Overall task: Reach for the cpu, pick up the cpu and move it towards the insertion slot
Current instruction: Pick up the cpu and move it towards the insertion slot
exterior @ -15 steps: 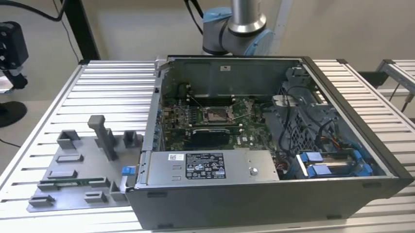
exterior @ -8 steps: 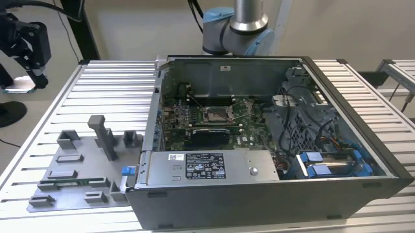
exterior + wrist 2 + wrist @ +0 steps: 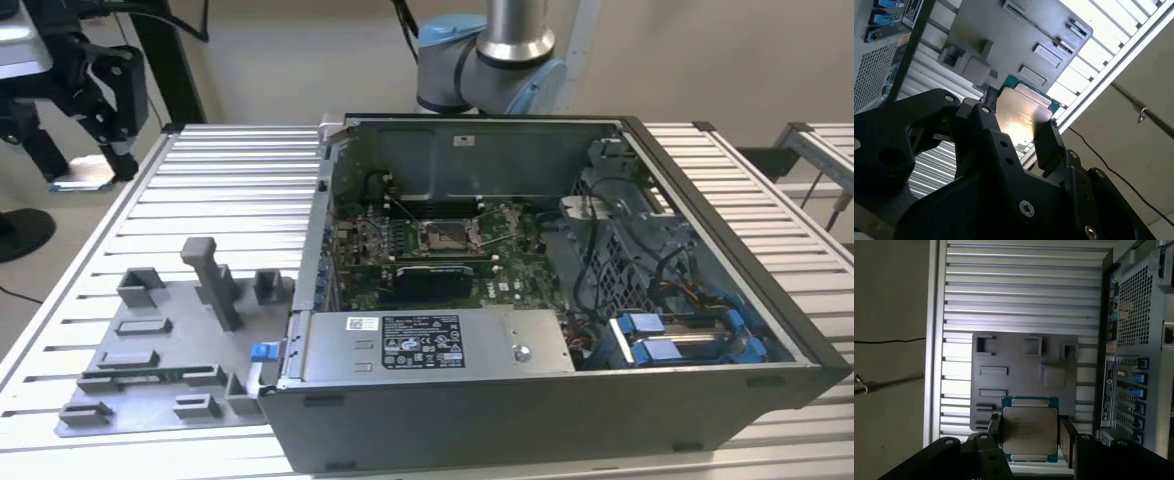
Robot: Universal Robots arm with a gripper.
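Observation:
In both wrist views the cpu [image 3: 1030,432] [image 3: 1021,112], a flat square chip with a silvery top, sits clamped between my gripper's [image 3: 1030,439] [image 3: 1015,131] two black fingers [image 3: 1067,441]. It hangs in the air above the grey fixture plate [image 3: 1019,365]. In the exterior view my gripper [image 3: 83,160] is at the far upper left, above the table, with a pale flat piece, likely the cpu [image 3: 83,174], at its tips. The insertion slot [image 3: 445,236], a square metal-framed socket, lies on the green motherboard inside the open computer case [image 3: 561,400], well to the exterior view's right of my gripper.
The grey fixture plate [image 3: 160,350] with raised blocks and a thin green memory stick [image 3: 134,376] lies on the slatted table [image 3: 227,190]. The case's walls, a white-labelled metal box [image 3: 420,343] and cable bundles [image 3: 627,240] surround the motherboard. The arm's base [image 3: 487,60] stands behind the case.

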